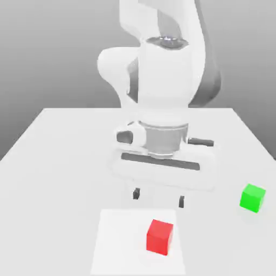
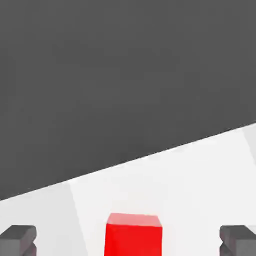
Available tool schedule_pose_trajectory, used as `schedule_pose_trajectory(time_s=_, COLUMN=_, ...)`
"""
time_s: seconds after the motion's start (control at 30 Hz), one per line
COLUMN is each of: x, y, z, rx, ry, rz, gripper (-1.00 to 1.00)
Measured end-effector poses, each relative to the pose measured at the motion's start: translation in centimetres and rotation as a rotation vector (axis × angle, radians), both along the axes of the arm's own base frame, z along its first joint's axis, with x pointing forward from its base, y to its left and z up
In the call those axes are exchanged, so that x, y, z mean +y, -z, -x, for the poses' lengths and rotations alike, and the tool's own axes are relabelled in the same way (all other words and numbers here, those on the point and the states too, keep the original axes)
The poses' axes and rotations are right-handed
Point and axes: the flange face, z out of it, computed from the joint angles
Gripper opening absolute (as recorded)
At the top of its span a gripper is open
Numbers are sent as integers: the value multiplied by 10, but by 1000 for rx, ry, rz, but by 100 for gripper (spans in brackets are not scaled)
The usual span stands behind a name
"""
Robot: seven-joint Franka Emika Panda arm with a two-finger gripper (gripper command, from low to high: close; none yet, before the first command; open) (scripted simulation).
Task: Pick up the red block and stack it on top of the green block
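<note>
On a paler square patch (image 1: pixel 116 242) of the white tabletop (image 1: pixel 54 156) sits the small matte red cube (image 1: pixel 160 236), free and untouched. The white arm's two-finger gripper (image 1: pixel 158 197) hangs just behind it, dark fingertips (image 2: pixel 19 239) spread wide with the cube between them in the hand view, apparently lining up a grasp. The matching matte green cube (image 1: pixel 252 197) waits well apart toward the exterior view's right. A plain grey backdrop (image 1: pixel 48 54) lies beyond.
</note>
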Motion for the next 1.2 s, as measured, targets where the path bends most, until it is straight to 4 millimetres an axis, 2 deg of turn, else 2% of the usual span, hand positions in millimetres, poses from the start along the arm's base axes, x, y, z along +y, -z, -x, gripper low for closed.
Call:
schedule_pose_trajectory(time_s=0.2, x=2, y=74, z=8, rx=35, ry=19, rz=-8, gripper=0)
schedule_pose_trajectory(time_s=0.23, x=1, y=82, z=8, rx=36, ry=18, rz=-8, gripper=-100)
schedule_pose_trajectory(time_s=0.47, x=2, y=83, z=8, rx=35, ry=19, rz=-8, gripper=-100)
schedule_pose_trajectory(time_s=0.63, x=1, y=34, z=8, rx=35, ry=19, rz=-8, gripper=-100)
schedule_pose_trajectory(time_s=0.67, x=12, y=26, z=10, rx=35, ry=-4, rz=-8, gripper=-100)
schedule_pose_trajectory(time_s=0.7, x=34, y=20, z=14, rx=35, ry=-49, rz=-10, gripper=-100)
schedule_pose_trajectory(time_s=0.8, x=128, y=6, z=46, rx=35, ry=-256, rz=-12, gripper=-100)
schedule_pose_trajectory(time_s=0.9, x=206, y=-5, z=94, rx=36, ry=-443, rz=-9, gripper=-100)
schedule_pose_trajectory(time_s=1.03, x=287, y=-12, z=177, rx=36, ry=-688, rz=3, gripper=-100)
schedule_pose_trajectory(time_s=1.07, x=302, y=-7, z=197, rx=35, ry=-744, rz=5, gripper=-100)
schedule_pose_trajectory(time_s=1.1, x=301, y=0, z=194, rx=33, ry=-736, rz=6, gripper=-100)
schedule_pose_trajectory(time_s=1.13, x=284, y=8, z=170, rx=33, ry=-665, rz=5, gripper=-100)
schedule_pose_trajectory(time_s=1.2, x=278, y=26, z=164, rx=33, ry=-645, rz=5, gripper=-100)
